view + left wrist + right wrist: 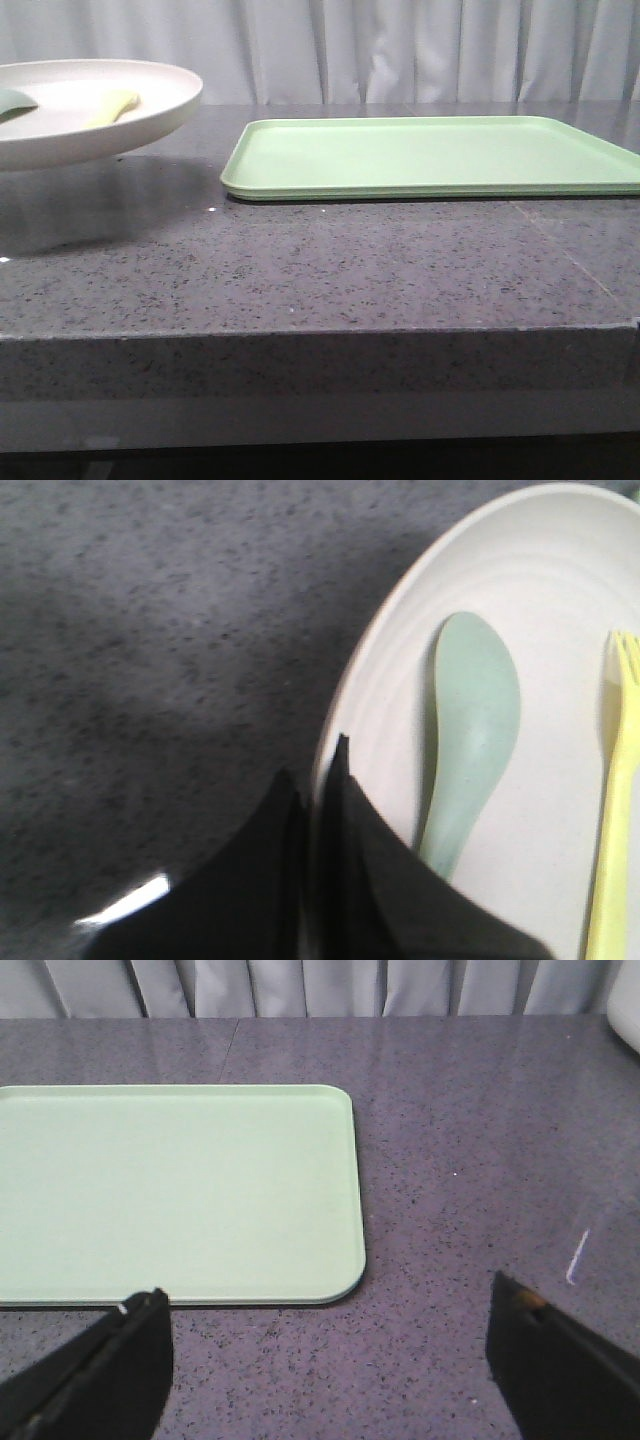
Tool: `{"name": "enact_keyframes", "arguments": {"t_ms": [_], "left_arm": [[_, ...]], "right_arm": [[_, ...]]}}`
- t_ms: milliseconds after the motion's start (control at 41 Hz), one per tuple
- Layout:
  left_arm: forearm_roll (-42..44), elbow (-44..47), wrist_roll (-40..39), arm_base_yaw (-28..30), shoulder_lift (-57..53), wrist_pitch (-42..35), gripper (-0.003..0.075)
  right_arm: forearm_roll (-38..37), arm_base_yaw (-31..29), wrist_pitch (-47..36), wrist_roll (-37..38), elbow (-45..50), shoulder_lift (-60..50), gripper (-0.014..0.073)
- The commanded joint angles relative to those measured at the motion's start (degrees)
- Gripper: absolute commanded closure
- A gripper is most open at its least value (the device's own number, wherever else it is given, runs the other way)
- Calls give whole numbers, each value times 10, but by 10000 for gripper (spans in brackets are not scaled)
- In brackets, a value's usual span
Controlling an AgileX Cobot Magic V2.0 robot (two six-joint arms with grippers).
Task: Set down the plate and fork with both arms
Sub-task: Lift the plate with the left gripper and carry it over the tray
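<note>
The cream-white plate point(60, 125) hangs above the table at the far left of the front view, its shadow on the stone below. In it lie the pale yellow fork point(112, 105) and a grey-green spoon point(14, 101). The left wrist view shows my left gripper point(318, 770) shut on the plate's rim point(360, 680), with the spoon point(470, 730) and the fork point(615, 800) inside the plate. My right gripper point(325, 1305) is open and empty above bare table, just off the tray's corner. Neither arm shows in the front view.
A flat light-green tray point(430, 155) lies on the grey speckled table to the right of the plate; it also shows in the right wrist view point(170, 1190). White curtains hang behind. The table's front edge point(320, 335) runs across the front view.
</note>
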Motion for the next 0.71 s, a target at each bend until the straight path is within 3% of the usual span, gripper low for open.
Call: {"name": "enact_keyframes", "arguments": {"t_ms": [0,317,683], "left_arm": [[-64,-30,10,-30,-19,-7,739],[-52,-169,-31,-199,82,-18,739],[52,-430,-156,-368,264,-9,739]], "right_arm": [[-6,-1,-52,1,-21,2,-60],[-6,3,-52,1,-21,2,-60],[-6,56,-52,1,-21,2,-60]]}}
